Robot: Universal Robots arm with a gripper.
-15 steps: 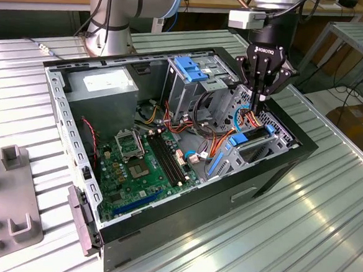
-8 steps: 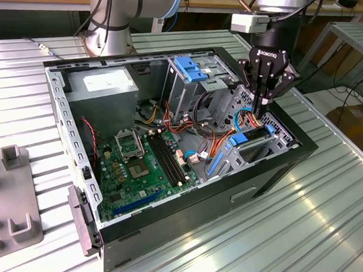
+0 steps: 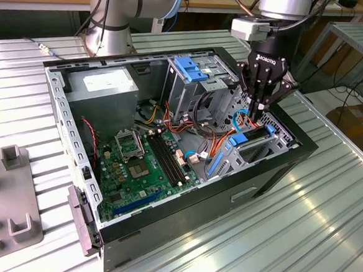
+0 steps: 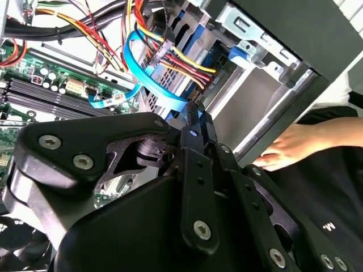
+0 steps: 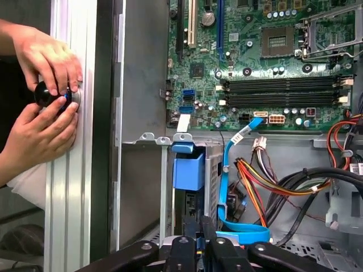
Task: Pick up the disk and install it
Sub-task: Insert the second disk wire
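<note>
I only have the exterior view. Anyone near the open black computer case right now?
Observer: Yes. In the first wrist view, one hand and a second hand grip a small black round knob on the ribbed metal table, just outside the case wall.
Operator: What's by the tool?
Observer: In the same view, the gripper is close to a chunky light-blue plastic latch block, with a flat blue cable looped beside it.
</note>
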